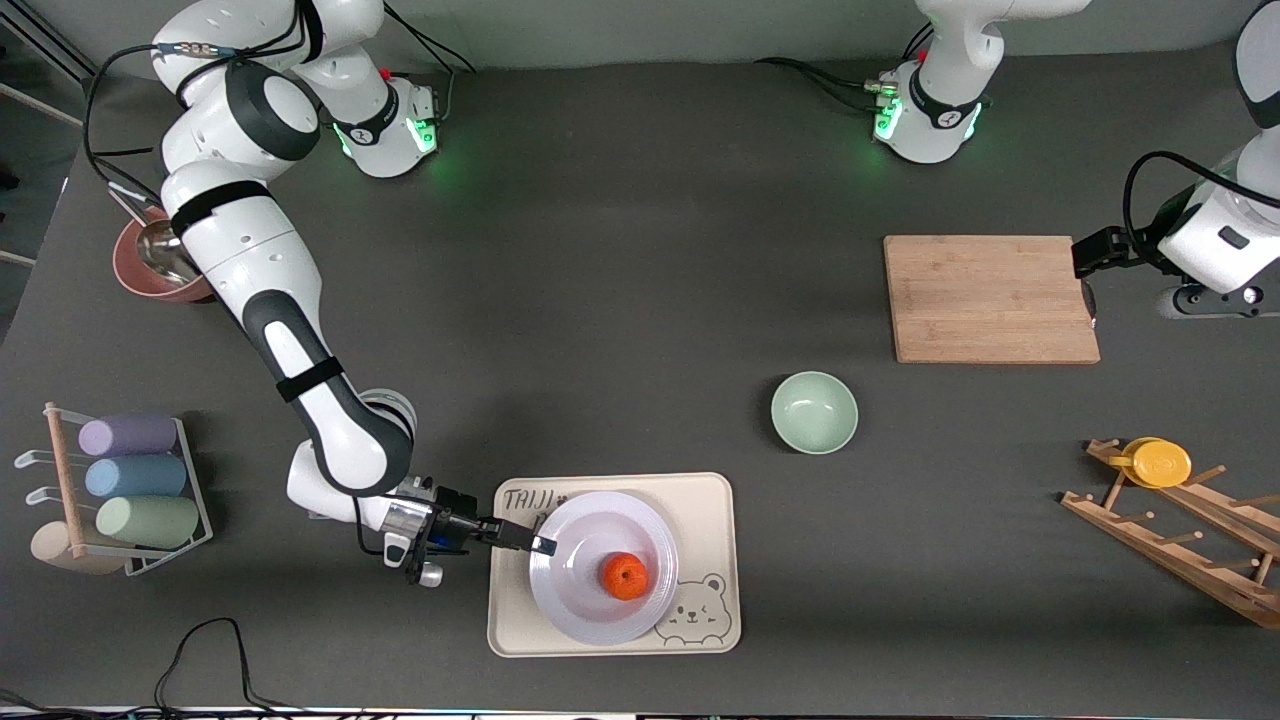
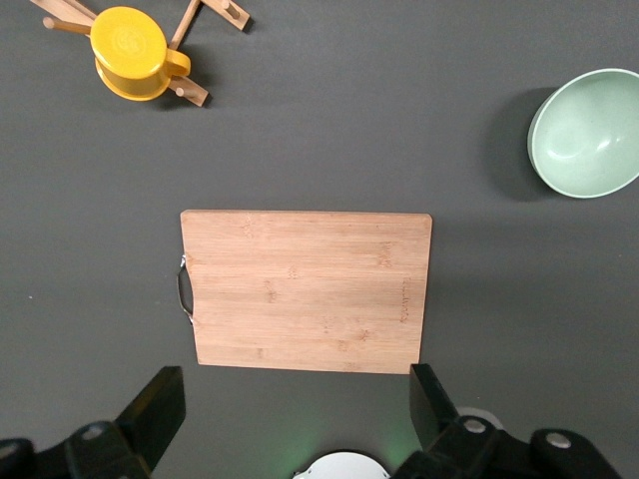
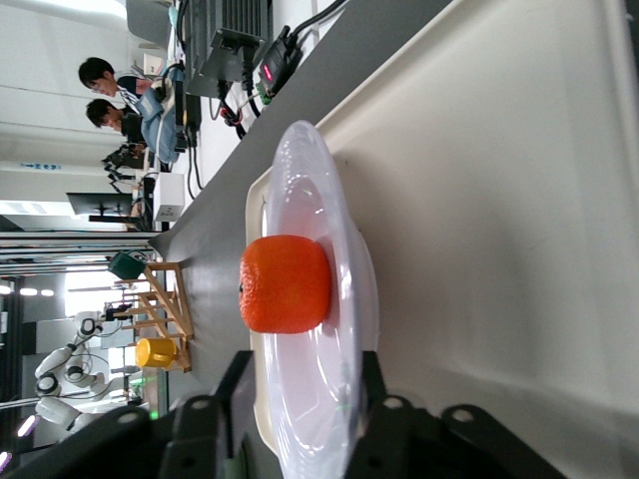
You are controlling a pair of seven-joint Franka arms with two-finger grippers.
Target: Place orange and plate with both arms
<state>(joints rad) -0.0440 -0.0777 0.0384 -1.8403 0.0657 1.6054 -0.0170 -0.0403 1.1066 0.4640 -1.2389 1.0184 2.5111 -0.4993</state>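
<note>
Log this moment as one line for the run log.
orange: on plate | plate: on tray | right gripper: at plate rim, jaws straddling it | left gripper: open over cutting board, waiting

The surface (image 1: 620, 300) is matt dark grey. The plate (image 1: 590, 600) looks glossy and smooth, the orange (image 1: 626, 577) on it dimpled. The tray (image 1: 715, 500) under the plate is matt cream plastic. The board (image 1: 990, 298) is pale wood with visible grain.
</note>
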